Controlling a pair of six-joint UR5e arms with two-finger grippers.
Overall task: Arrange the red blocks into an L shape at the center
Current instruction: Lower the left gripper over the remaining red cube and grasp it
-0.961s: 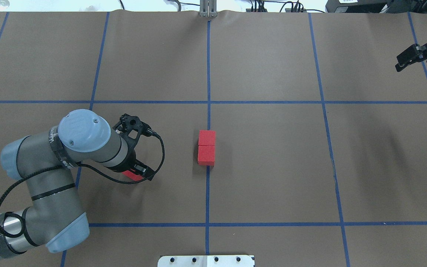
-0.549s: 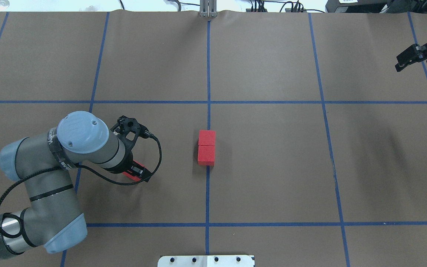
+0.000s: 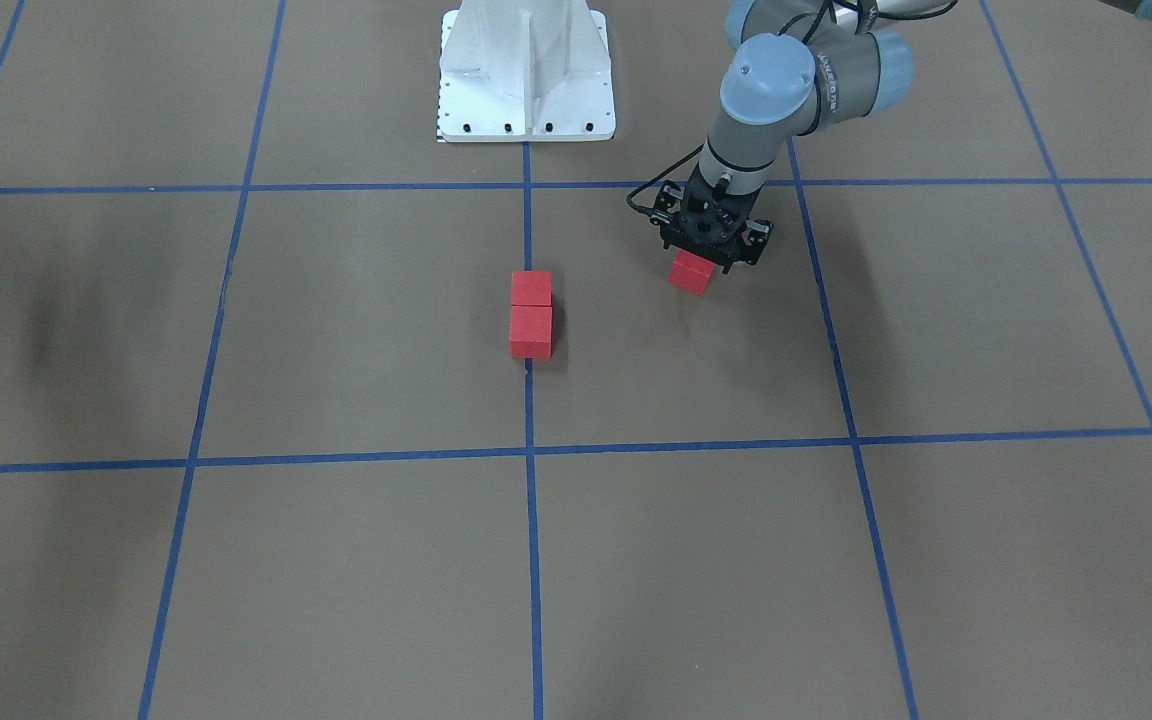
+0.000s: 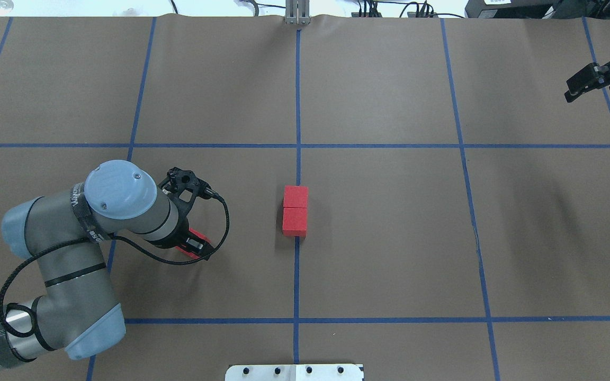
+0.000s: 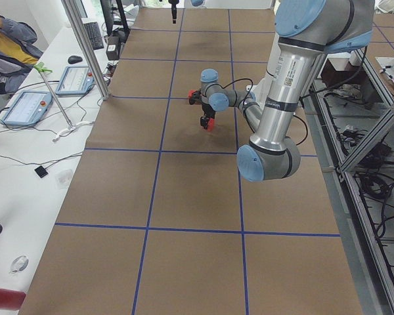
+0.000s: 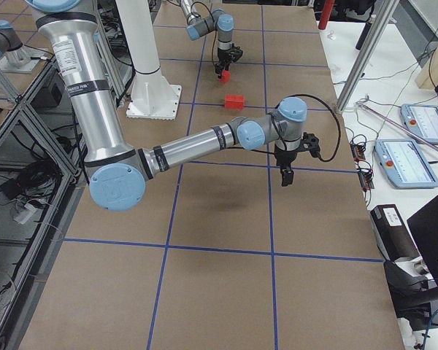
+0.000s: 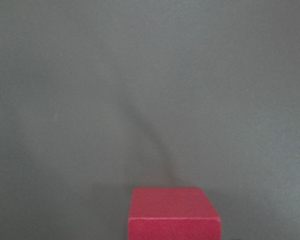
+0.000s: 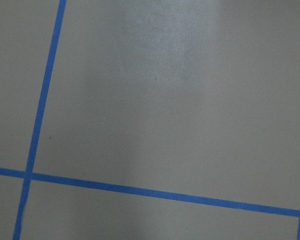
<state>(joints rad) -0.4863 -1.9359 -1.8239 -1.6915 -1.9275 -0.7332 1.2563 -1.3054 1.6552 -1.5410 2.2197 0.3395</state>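
Two red blocks [image 4: 295,210] touch end to end in a short column on the centre grid line; they also show in the front view [image 3: 531,315]. My left gripper [image 4: 193,245] is closing around the third red block [image 3: 691,273], low on the brown mat to the robot's left of the pair. That block fills the bottom edge of the left wrist view [image 7: 174,214]. My right gripper [image 4: 590,95] hangs open and empty at the far right of the table, well away from the blocks. The right wrist view holds only mat and blue lines.
The robot's white base plate [image 3: 526,100] sits at the near table edge [image 4: 294,372]. Blue tape lines [image 4: 297,275] divide the brown mat into large squares. A metal post [image 4: 297,13] stands at the far edge.
My left arm has moved down slightly, with the gripper starting to close around the red block, which has stayed in place. The two centre blocks and the right arm have not moved.
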